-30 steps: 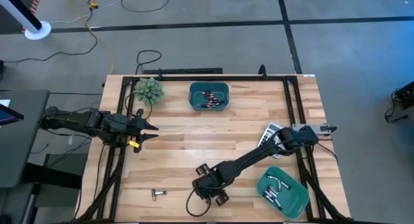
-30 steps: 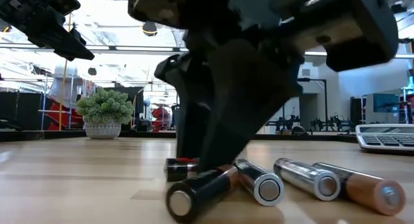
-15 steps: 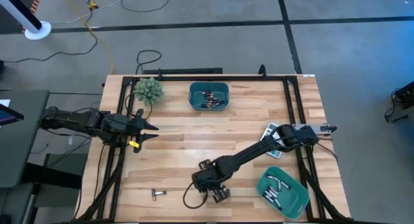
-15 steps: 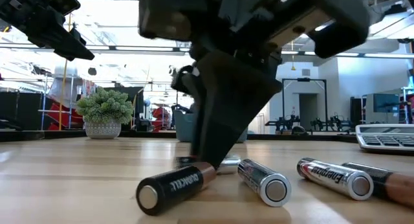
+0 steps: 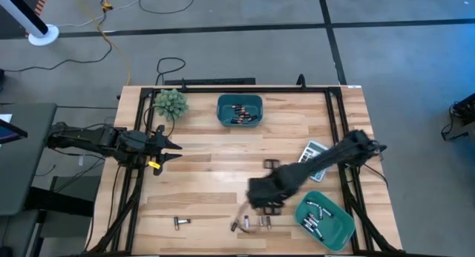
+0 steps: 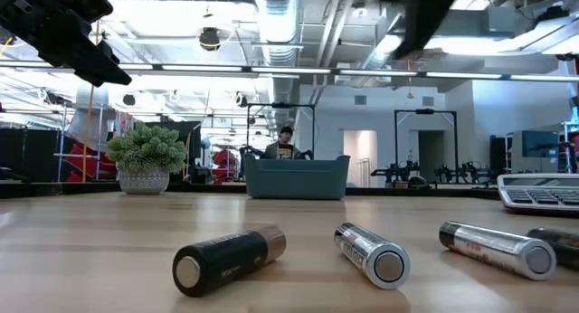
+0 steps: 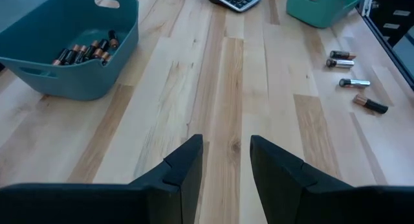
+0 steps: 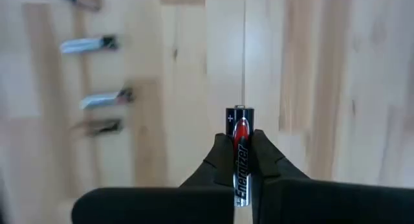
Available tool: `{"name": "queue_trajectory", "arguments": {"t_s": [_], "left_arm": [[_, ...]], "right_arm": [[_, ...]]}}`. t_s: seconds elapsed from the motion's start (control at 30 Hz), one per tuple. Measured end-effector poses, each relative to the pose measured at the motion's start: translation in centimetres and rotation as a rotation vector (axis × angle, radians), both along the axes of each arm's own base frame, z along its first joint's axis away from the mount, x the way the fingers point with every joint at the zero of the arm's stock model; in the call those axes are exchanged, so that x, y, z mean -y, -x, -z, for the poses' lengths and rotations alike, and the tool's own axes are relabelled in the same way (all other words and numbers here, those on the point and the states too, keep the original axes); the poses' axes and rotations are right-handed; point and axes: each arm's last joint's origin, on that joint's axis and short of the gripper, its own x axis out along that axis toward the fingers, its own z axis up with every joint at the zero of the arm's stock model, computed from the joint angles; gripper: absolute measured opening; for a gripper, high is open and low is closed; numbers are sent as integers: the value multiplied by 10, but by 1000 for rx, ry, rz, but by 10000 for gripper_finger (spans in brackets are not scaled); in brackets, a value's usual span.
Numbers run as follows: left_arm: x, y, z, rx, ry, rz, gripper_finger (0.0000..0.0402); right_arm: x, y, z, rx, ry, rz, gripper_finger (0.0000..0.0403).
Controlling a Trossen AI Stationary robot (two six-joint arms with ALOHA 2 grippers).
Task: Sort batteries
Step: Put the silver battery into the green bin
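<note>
My right gripper [image 8: 239,141] hangs blurred above the near middle of the table [image 5: 261,194], shut on a black, red and silver battery [image 8: 239,130]. Loose batteries lie on their sides on the wood below it [image 5: 263,222] [image 5: 237,226], with two apart to the left [image 5: 182,222]. The low view shows four of them close up [image 6: 226,259] [image 6: 371,254] [image 6: 498,248]. A teal bin [image 5: 240,110] at the far edge and another [image 5: 324,220] at the near right both hold batteries. My left gripper [image 7: 223,162] waits open at the table's left [image 5: 167,147]. My right gripper pinches the battery's body [image 8: 240,149] between its two fingers [image 8: 220,156], which lie along it and point steeply down. The battery's plus end [image 8: 238,111] sticks out past the fingertips. The battery is lifted clear of the table.
A grey-white calculator [image 5: 312,151] lies at the right, partly under the arm. A small potted plant [image 5: 171,102] stands at the far left. Black rails [image 5: 338,138] run along both table sides. Bare wood spans the middle.
My right gripper has shut on one battery from the near cluster and risen fast, shifting toward the table's right and far edges while rolling its wrist. The battery is lifted clear. The remaining loose batteries were nudged and lie more spread apart.
</note>
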Motion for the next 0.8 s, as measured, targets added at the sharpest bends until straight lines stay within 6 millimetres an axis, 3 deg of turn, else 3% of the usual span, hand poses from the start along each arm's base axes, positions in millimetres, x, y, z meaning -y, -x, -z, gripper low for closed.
{"name": "queue_trajectory", "arguments": {"t_s": [0.1, 0.33, 0.57, 0.8], "left_arm": [[0, 0, 0, 0, 0, 0, 125], [0, 0, 0, 4, 26, -13, 125], [0, 0, 0, 3, 20, -10, 125], [0, 0, 0, 4, 18, -9, 125]], "right_arm": [[-14, 32, -20, 32, -10, 107, 9], [-33, 114, -33, 96, -145, 576, 9], [-47, 177, -11, 111, -222, 948, 10], [-67, 198, 41, 119, -383, 1065, 11]]}}
